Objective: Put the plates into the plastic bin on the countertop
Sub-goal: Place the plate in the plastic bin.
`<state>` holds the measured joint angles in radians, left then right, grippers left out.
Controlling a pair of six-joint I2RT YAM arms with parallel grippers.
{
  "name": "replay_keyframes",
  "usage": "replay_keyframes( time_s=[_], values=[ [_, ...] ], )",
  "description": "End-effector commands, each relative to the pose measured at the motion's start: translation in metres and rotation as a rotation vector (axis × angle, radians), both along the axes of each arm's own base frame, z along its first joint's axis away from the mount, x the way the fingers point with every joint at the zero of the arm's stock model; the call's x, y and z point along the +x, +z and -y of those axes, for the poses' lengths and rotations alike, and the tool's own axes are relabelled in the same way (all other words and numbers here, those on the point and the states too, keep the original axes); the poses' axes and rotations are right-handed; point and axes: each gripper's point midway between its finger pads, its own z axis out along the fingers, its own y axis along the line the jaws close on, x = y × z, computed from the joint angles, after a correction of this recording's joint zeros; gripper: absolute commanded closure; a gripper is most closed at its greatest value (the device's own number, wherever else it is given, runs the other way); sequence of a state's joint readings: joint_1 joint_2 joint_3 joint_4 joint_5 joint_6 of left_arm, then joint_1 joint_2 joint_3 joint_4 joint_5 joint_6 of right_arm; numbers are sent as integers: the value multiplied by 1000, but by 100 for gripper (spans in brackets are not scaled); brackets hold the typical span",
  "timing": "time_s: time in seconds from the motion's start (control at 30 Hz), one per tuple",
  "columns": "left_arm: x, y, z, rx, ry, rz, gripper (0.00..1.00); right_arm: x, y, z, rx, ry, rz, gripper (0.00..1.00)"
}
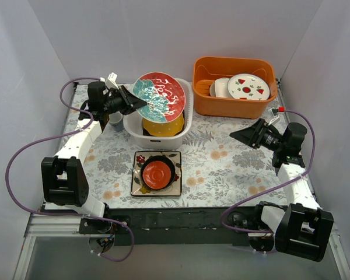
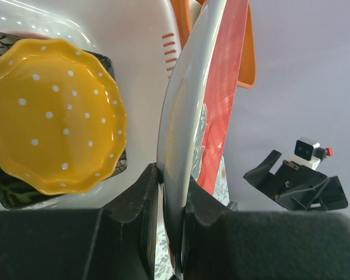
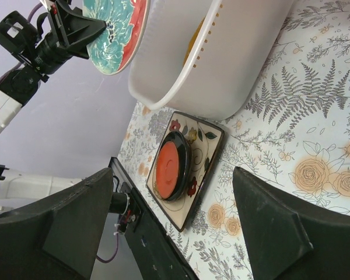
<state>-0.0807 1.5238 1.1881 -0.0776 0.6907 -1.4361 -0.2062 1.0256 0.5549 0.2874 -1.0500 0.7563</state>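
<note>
Teal-and-red plate (image 1: 158, 96), glossy and round, tilts on edge over the plastic bin (image 1: 188, 111), with its rim pinched between the nearly closed fingers of my left gripper (image 1: 131, 100).
Under it, in the translucent white bin with rounded corners, lies a scalloped yellow plate (image 1: 163, 125) with white dots. At six o'clock from the bin, on the leaf-printed countertop (image 1: 221, 163), a small red plate (image 1: 157, 173) sits in a dark round plate (image 1: 171, 164) on a flowered white square plate (image 1: 139, 185). My right gripper (image 1: 240, 134), at three o'clock, gapes wide and holds nothing.

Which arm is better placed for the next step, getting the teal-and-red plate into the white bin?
Left. The left gripper grips the plate by its rim above the bin; the right gripper is open, off to the side.
</note>
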Motion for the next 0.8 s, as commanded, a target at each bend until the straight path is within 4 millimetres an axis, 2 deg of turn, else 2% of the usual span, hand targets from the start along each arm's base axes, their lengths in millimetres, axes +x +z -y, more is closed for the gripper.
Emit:
replay_keyframes(
  time_s=[0.0, 0.27, 0.3, 0.4, 0.6, 0.67, 0.77],
  values=[
    [6, 43, -5, -13, 33, 146, 100, 3, 6, 0, -13, 7, 38, 11],
    [23, 8, -8, 7, 76, 66, 100, 4, 5, 0, -13, 9, 36, 12],
    [24, -2, -8, 15, 75, 30, 100, 4, 6, 1, -13, 9, 36, 12],
    [26, -15, -7, 18, 64, -4, 100, 4, 5, 1, -13, 8, 34, 12],
    [31, -22, -5, 45, 68, -5, 100, 4, 2, 0, -13, 8, 27, 12],
    [33, -30, -4, 81, 69, -16, 100, 4, 3, 1, -14, 6, 29, 12],
    [35, -34, 6, 123, 54, -16, 100, 5, 1, 1, -13, 5, 23, 12]
  ],
)
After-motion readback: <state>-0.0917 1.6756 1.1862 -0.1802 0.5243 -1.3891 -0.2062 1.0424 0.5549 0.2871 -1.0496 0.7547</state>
